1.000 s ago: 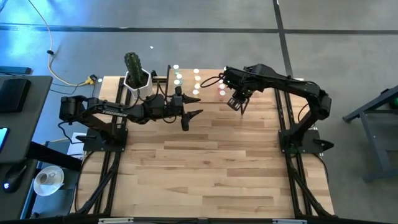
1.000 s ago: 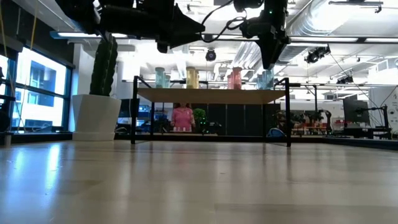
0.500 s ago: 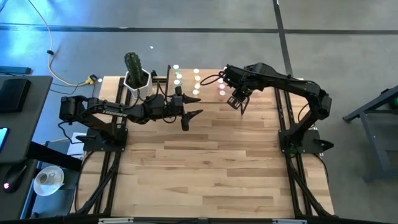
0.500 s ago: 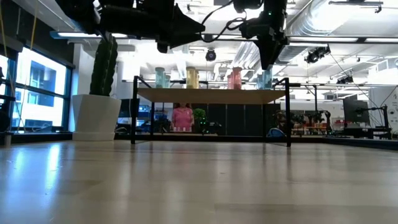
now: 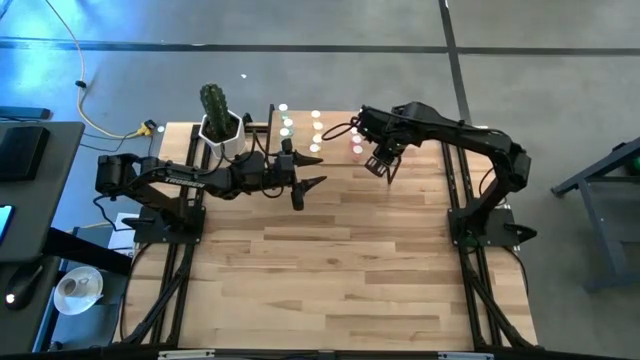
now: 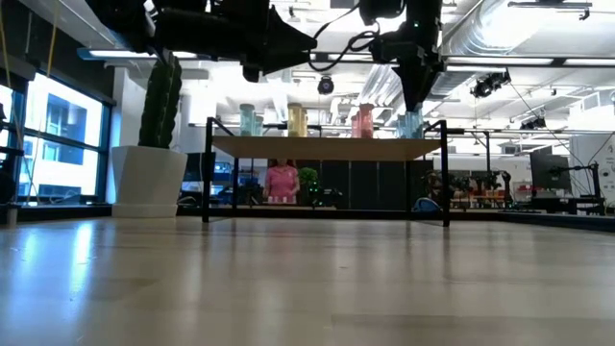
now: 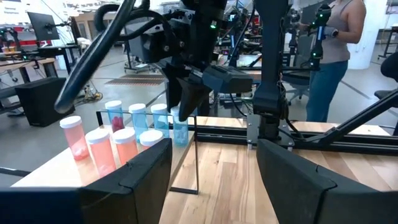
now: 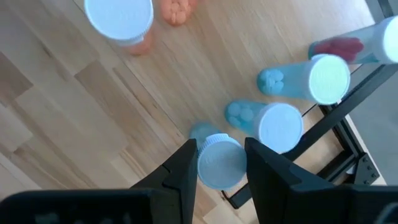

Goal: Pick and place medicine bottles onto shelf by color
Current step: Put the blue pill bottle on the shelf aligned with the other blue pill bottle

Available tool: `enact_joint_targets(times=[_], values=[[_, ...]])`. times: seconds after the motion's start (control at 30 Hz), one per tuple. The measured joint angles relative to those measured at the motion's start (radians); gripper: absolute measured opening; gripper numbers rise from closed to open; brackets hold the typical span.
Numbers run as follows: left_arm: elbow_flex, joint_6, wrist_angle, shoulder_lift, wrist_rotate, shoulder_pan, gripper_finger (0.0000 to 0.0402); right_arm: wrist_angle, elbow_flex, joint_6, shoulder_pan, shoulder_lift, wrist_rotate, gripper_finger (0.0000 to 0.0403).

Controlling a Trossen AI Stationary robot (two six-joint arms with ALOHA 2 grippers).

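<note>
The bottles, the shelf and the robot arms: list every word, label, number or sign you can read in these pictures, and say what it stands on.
None can be read.
Bottles: plain white caps and clear coloured walls, no label showing.
Shelf: bare wood, no marking.
Left gripper and right gripper: plain dark, no legible lettering.
Screen in the room behind: too blurred to read.

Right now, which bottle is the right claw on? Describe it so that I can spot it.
Find the light-wood shelf beside the cactus pot. At its right end stand the pale blue bottles. The one you want is the blue bottle at the row's near corner, the only one pinched between the right claw's fingers.
</note>
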Motion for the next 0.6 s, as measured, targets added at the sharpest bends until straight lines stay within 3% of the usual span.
enact_joint_targets(times=[0.6], values=[[0.0, 0.0, -0.003, 0.0, 0.021, 0.0, 0.0225, -0.005, 0.002, 0.0, 0.001, 0.014, 0.047, 0.0104]])
